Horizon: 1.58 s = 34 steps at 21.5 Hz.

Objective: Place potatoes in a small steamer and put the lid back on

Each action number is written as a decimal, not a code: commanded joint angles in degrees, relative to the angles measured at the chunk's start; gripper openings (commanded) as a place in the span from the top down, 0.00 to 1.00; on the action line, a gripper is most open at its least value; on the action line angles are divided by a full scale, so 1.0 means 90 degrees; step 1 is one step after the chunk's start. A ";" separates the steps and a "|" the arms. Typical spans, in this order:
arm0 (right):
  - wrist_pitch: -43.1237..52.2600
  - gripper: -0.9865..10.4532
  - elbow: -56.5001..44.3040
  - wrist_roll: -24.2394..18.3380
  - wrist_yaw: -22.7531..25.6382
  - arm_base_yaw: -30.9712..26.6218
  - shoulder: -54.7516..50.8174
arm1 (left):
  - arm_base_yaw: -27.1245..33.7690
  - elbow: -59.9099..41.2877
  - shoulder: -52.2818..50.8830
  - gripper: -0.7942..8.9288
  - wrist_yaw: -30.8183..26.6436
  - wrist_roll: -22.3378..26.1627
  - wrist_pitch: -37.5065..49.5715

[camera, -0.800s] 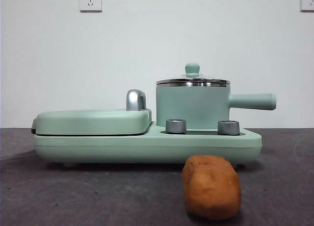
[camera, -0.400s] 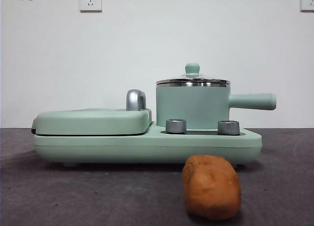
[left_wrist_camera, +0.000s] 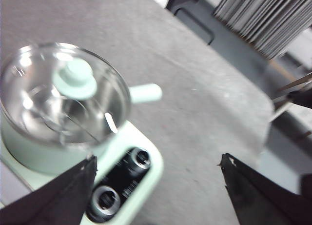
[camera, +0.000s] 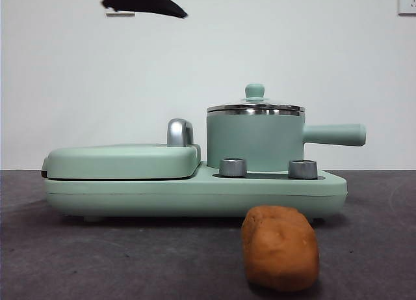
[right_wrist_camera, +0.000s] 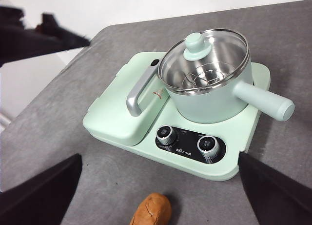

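left wrist view puts left gripper [left_wrist_camera: 156,186], jaws wide open, high beside lid [left_wrist_camera: 66,95] on pot [left_wrist_camera: 48,152]; right gripper [right_wrist_camera: 158,195], jaws open too, above potato [right_wrist_camera: 151,210] near counter's front edge.

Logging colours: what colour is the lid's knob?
Mint green; the knob shows best in the right wrist view.
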 commanded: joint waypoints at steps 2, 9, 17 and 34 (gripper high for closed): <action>0.0044 0.47 0.0126 -0.0073 0.0002 0.0010 0.0041 | -0.0250 0.0988 0.0852 0.49 -0.0719 0.0454 -0.0223; 0.0044 0.47 0.0126 -0.0070 0.0000 0.0010 0.0041 | -0.0430 0.2387 0.2297 0.49 -0.1654 0.0551 -0.0272; 0.0041 0.47 0.0124 -0.0075 0.0002 0.0010 0.0041 | -0.0629 0.3230 0.3451 0.49 -0.1994 0.1156 -0.0272; 0.0044 0.47 0.0124 -0.0073 0.0000 0.0010 0.0041 | -0.0826 0.3230 0.4014 0.51 -0.2191 0.1562 0.0194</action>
